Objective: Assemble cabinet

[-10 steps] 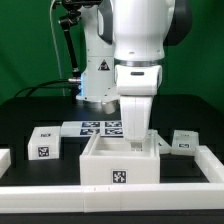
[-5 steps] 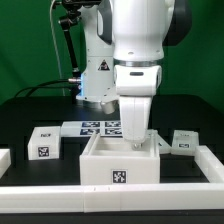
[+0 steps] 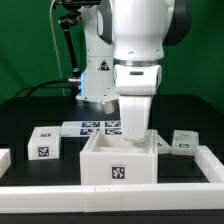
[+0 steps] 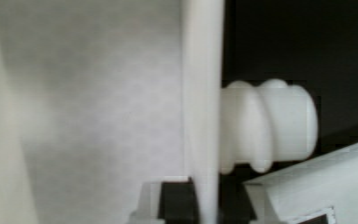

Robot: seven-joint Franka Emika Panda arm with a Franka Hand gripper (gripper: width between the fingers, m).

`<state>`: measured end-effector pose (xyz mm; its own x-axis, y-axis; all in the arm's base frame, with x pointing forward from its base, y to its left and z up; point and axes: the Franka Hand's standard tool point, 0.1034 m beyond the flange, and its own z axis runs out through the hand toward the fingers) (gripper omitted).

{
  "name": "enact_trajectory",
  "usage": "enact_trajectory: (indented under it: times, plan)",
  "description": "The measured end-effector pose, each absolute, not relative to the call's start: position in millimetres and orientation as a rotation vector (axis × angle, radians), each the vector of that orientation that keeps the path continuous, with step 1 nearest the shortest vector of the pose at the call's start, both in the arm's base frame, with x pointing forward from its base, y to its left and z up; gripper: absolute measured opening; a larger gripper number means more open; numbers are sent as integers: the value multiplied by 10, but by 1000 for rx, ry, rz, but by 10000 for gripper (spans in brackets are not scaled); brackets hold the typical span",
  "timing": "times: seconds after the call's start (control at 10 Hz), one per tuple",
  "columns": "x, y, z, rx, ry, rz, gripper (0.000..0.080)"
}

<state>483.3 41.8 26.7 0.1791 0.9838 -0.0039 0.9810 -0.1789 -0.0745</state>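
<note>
Jaws of the two-finger gripper (image 4: pixel 202 205) stand pinched narrow on a thin white upright wall, which the wrist view shows running straight between the two dark finger pads (image 4: pixel 171 210). That wall belongs to the large white open-topped plastic cabinet box (image 3: pixel 120 165), which sits on the black table (image 3: pixel 30 115) at the middle of the exterior view, with a black-and-white square tag (image 3: pixel 120 172) on its front face. The white robot arm (image 3: pixel 138 60) comes straight down onto the box's rear wall. Just beside the pinched wall the wrist view shows a rounded, ribbed white plastic knob (image 4: pixel 274 122); what it is fixed to cannot be told. A small white tagged block (image 3: pixel 42 143) lies near the box on the exterior view's left, and a smaller white tagged piece (image 3: pixel 184 142) lies on the exterior view's right. The marker board (image 3: pixel 95 127) lies flat behind the box, and a long white border rail (image 3: pixel 110 197) runs across in front.
</note>
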Motion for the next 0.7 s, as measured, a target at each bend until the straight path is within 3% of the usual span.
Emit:
enact_trajectory:
  times: [0.7]
  plan:
    - [4939,393,306,-2279,-2104,58,38]
